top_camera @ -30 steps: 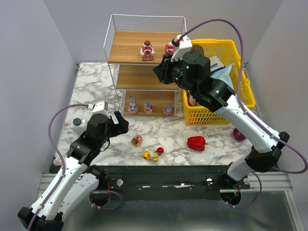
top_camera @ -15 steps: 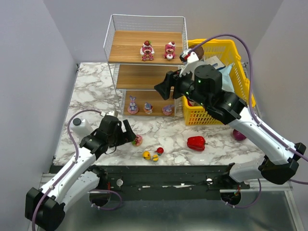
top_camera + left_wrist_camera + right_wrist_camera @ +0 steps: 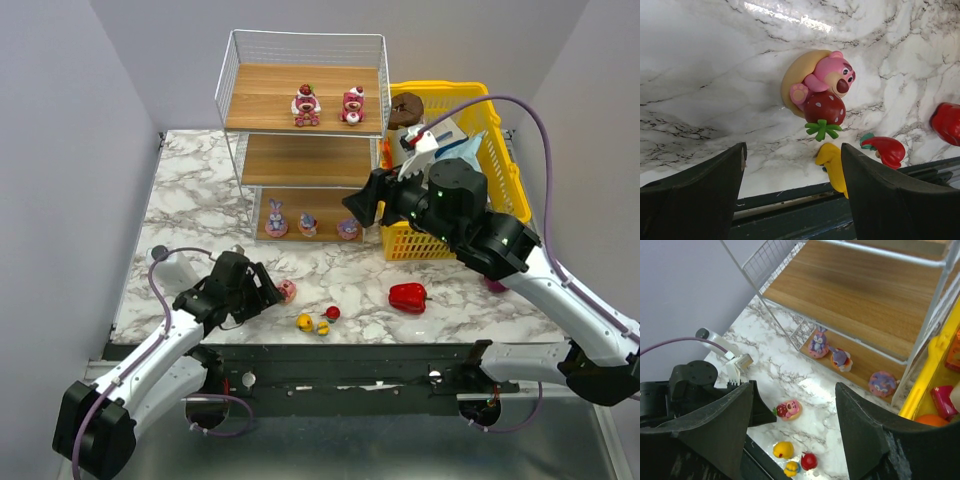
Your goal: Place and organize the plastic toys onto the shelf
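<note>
A pink bear toy hugging a strawberry [image 3: 820, 90] lies on the marble table just beyond my left gripper's [image 3: 792, 155] open, empty jaws; from above the gripper [image 3: 268, 290] is right beside this toy [image 3: 286, 291]. Two yellow ducks [image 3: 304, 322] [image 3: 322, 327] and a red duck [image 3: 332, 312] sit near the front edge. On the shelf [image 3: 300, 85], two pink bears [image 3: 306, 105] [image 3: 351, 104] stand on the top board and three purple bunnies [image 3: 276, 218] [image 3: 308, 224] [image 3: 347, 229] on the bottom board. My right gripper [image 3: 360, 205] hangs open and empty before the shelf's right post.
A yellow basket [image 3: 500, 150] full of items stands right of the shelf. A red bell pepper [image 3: 408, 296] lies in front of it, with a dark ball [image 3: 495, 283] mostly hidden behind my right arm. A small white object [image 3: 165, 262] sits at the table's left.
My right gripper let go of a pink bear on the top board and drew back down and right, jaws open. My left gripper slid right and lower, up to the strawberry bear.
</note>
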{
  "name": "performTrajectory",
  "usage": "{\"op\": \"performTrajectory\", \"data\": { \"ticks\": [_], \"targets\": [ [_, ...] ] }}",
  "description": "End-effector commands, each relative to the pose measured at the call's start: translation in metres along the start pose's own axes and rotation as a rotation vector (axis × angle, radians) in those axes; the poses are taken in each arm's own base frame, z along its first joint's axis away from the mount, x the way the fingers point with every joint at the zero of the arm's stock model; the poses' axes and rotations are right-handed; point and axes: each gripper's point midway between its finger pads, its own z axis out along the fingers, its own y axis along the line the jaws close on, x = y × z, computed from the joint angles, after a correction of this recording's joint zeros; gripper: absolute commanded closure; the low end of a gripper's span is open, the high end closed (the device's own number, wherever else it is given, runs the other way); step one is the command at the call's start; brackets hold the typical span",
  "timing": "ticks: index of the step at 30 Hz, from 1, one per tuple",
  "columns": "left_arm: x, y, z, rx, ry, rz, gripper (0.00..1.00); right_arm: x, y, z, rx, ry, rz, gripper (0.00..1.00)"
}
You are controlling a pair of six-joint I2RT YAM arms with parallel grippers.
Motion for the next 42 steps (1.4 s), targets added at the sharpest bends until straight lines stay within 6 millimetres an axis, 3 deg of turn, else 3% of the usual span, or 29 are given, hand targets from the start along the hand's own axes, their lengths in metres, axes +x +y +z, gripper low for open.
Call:
{"op": "performTrajectory", "data": {
  "ticks": [1, 7, 10, 22, 30, 35, 38, 41, 42],
  "targets": [
    [-0.009, -0.012, 0.005, 0.062, -0.061, -0.106, 0.16, 0.010, -0.013, -0.012, 0.052, 0.020, 0.024, 0.25],
    [-0.027, -0.027, -0.001, 0.142, -0.156, -0.162, 0.16, 0.015, -0.020, -0.027, 0.068, 0.016, 0.028, 0.25],
    [-0.030, -0.025, 0.001, 0.135, -0.174, -0.190, 0.16, 0.017, -0.023, -0.031, 0.080, 0.025, 0.024, 0.25],
    [-0.004, -0.013, 0.029, 0.098, -0.051, -0.346, 0.33, 0.035, -0.036, -0.057, 0.103, 0.074, -0.023, 0.25],
    [-0.016, -0.016, 0.025, 0.091, -0.102, -0.392, 0.57, 0.037, -0.044, -0.081, 0.116, 0.067, -0.036, 0.25],
    [-0.026, -0.020, 0.020, 0.073, -0.131, -0.370, 0.89, 0.036, -0.047, -0.091, 0.124, 0.057, -0.033, 0.25],
    [-0.036, -0.030, 0.012, 0.070, -0.145, -0.347, 1.00, 0.036, -0.050, -0.094, 0.137, 0.051, -0.029, 0.25],
    [-0.052, -0.041, 0.001, 0.061, -0.182, -0.315, 1.00, 0.034, -0.052, -0.097, 0.145, 0.041, -0.025, 0.25],
    [-0.061, -0.053, -0.007, 0.083, -0.195, -0.308, 1.00, 0.033, -0.053, -0.097, 0.149, 0.037, -0.026, 0.25]
  ]
}}
